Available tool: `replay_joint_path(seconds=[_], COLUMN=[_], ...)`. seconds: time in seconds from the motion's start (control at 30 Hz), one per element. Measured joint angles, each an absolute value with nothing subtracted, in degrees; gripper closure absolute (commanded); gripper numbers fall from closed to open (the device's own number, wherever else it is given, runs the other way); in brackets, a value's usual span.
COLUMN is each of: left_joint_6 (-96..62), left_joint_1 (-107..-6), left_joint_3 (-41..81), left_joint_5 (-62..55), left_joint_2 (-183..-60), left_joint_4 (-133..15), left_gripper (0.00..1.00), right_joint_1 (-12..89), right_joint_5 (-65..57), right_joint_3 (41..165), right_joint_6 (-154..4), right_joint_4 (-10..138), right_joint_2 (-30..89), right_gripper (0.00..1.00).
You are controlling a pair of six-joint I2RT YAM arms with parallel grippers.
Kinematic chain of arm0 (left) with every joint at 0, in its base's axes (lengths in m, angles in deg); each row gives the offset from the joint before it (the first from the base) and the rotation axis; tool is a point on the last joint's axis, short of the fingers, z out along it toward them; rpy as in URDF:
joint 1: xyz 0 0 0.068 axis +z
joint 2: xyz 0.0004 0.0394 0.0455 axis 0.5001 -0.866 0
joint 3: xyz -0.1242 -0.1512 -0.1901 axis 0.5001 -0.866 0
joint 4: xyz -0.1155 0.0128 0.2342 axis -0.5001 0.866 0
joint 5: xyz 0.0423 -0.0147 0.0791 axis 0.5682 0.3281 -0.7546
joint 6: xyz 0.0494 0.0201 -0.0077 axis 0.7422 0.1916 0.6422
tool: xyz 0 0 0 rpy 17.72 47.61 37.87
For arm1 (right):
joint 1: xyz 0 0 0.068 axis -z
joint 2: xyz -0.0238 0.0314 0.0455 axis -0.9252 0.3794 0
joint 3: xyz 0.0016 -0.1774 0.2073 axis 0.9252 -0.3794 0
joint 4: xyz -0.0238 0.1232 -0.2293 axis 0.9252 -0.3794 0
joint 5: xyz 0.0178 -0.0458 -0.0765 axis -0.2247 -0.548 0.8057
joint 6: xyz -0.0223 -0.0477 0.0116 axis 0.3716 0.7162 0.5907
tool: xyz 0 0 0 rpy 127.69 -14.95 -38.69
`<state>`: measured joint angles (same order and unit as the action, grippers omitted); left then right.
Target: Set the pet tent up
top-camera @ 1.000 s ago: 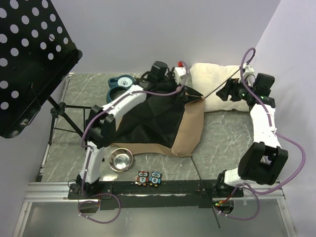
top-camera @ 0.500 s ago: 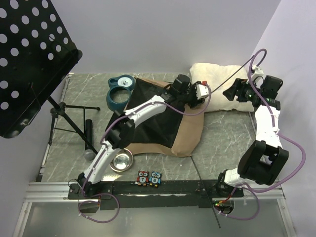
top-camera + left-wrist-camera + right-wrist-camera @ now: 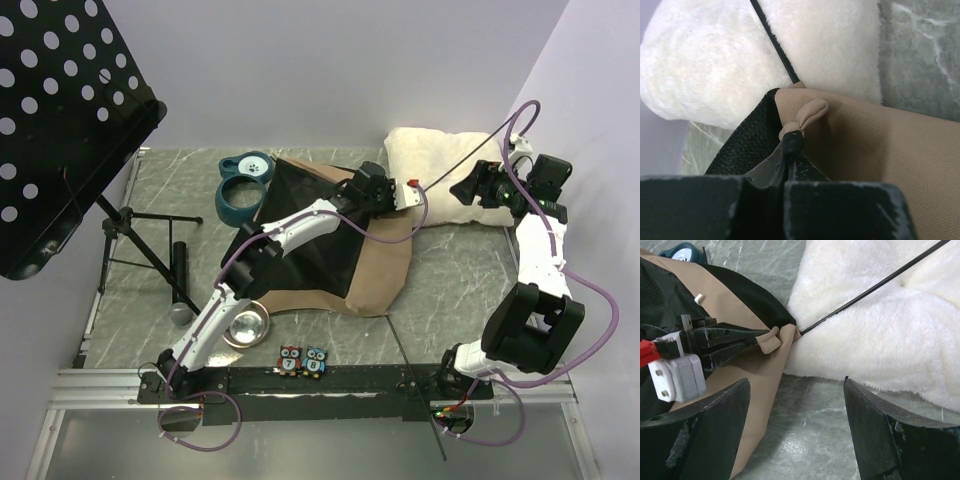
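The pet tent (image 3: 385, 265) lies flat on the table, tan fabric with a black panel (image 3: 310, 235) on top. My left gripper (image 3: 413, 191) reaches across it to its far right corner, next to the white cushion. In the left wrist view that gripper (image 3: 790, 149) is shut on the corner's tan loop (image 3: 805, 116) and a black tip. A thin black pole (image 3: 875, 287) runs from that corner up over the cushion. My right gripper (image 3: 796, 382) hangs open above the white cushion to the right of the corner, holding nothing.
A white fluffy cushion (image 3: 440, 175) lies at the back right. A blue bowl stand (image 3: 243, 180) is at the back, a metal bowl (image 3: 245, 325) in front. A black music stand (image 3: 60, 130) fills the left. A loose pole (image 3: 415, 390) lies near the front edge.
My left arm has stretched right to the tent's far corner and its jaws have shut there. The raised black panel now lies flat. My right gripper shifted slightly right.
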<state>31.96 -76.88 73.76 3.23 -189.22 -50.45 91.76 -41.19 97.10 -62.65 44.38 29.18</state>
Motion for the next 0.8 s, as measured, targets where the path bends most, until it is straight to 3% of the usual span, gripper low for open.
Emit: replay_joint_path(seconds=[0.27, 0.8], left_joint_6=[24.9, 8.8], left_joint_1=[-76.6, -74.4], left_joint_3=[71.7, 59.1], left_joint_5=[3.2, 4.6], left_joint_2=[-186.3, -156.0], left_joint_4=[-54.6, -62.9], left_gripper=[0.99, 0.99], right_joint_1=[93.6, 98.3], right_joint_5=[-42.7, -51.4], right_joint_3=[97.1, 95.5], right_joint_6=[-65.1, -86.6], right_joint_4=[45.3, 64.0], right_joint_2=[30.0, 19.7], right_gripper=[0.16, 0.09])
